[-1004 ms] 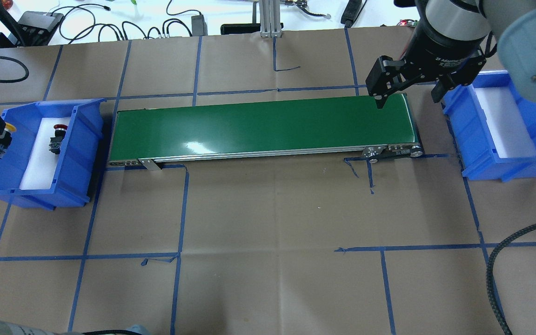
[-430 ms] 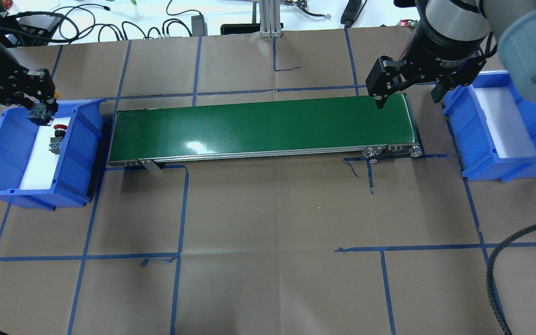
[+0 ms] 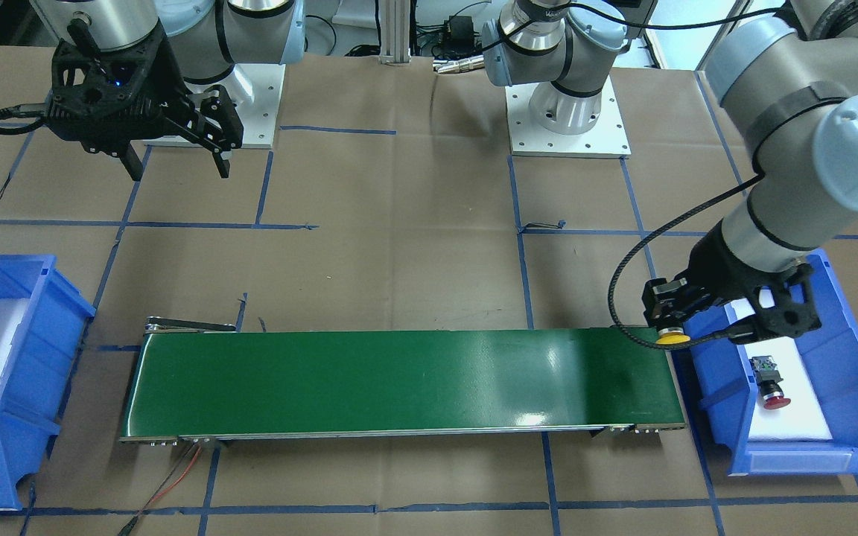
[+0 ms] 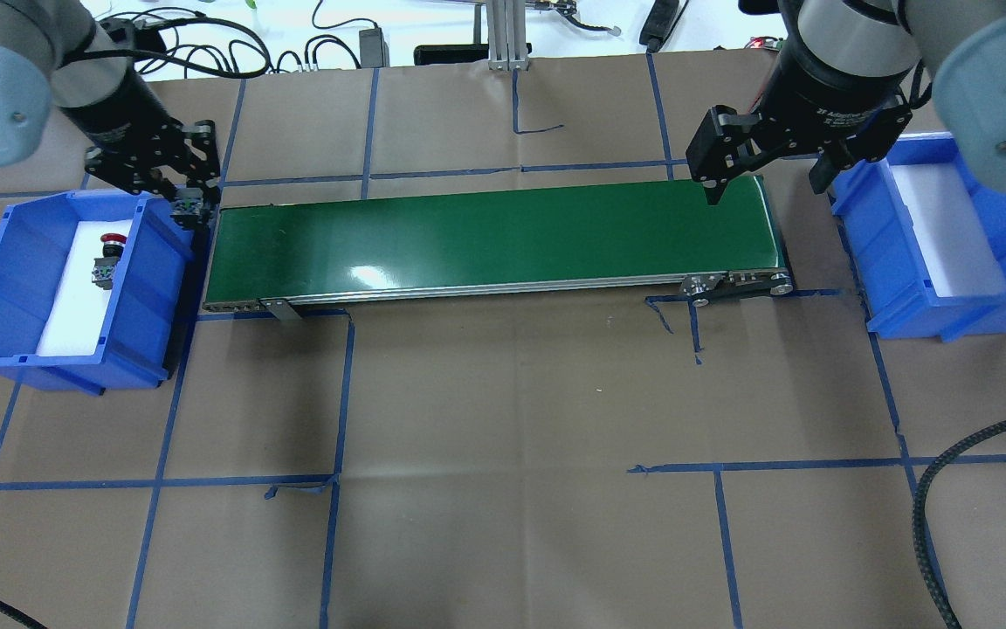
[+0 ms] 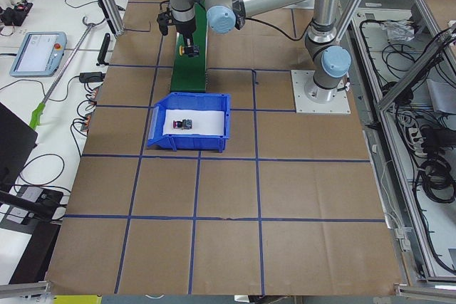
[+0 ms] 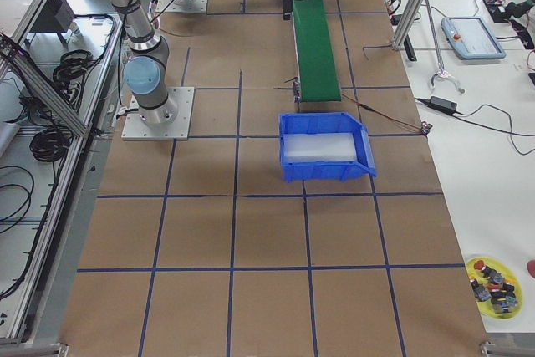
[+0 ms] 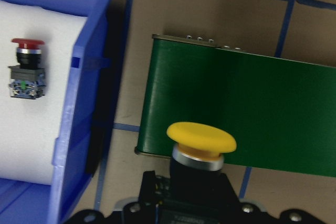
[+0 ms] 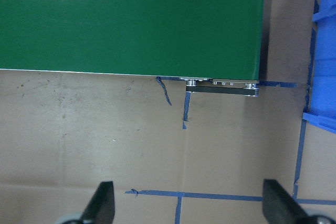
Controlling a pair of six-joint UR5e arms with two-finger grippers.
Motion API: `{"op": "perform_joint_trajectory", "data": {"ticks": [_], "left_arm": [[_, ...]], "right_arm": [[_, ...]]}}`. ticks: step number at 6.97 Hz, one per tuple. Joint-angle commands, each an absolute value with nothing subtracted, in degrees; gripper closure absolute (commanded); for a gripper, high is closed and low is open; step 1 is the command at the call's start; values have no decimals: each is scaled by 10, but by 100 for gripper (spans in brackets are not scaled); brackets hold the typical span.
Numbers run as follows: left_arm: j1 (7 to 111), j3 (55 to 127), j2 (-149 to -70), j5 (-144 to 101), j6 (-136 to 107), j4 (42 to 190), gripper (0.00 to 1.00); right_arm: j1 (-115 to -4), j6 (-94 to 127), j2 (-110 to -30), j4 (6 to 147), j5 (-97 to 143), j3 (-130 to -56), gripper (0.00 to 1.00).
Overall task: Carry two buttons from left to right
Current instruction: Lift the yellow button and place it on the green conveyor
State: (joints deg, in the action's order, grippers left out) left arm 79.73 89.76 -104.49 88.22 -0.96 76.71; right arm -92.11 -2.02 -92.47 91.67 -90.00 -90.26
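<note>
My left gripper (image 4: 185, 197) is shut on the yellow-capped button (image 3: 673, 339) and holds it above the gap between the left blue bin (image 4: 147, 288) and the left end of the green conveyor belt (image 4: 494, 236). The left wrist view shows the yellow cap (image 7: 201, 138) over the belt's end. The red-capped button (image 4: 107, 257) lies on white foam in the left bin, and also shows in the front view (image 3: 770, 381). My right gripper (image 4: 765, 187) is open and empty, above the belt's right end.
The right blue bin (image 4: 905, 320) holds only white foam, just past the belt's right end. Cables and boxes (image 4: 206, 48) line the far table edge. A yellow dish of spare buttons (image 6: 493, 280) sits far off in the exterior right view.
My left gripper has carried the yellow button rightward, from the left bin's outer side across the bin to the belt's left end. The right arm has not moved.
</note>
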Motion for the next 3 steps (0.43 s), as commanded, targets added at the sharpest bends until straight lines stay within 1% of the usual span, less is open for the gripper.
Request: {"op": "perform_joint_trajectory", "data": {"ticks": [1,2,3], "left_arm": [[830,964,-1083,882,-69,632,100],[840,995,-1103,883,-78,561,99],[847,1011,-1119,884,-81,526,99]], "right_arm": [[-921,-20,-923,917,-899,-903,0],[-921,-20,-924,917,-900,-904,0],[-921,-20,-922,917,-899,-904,0]]}}
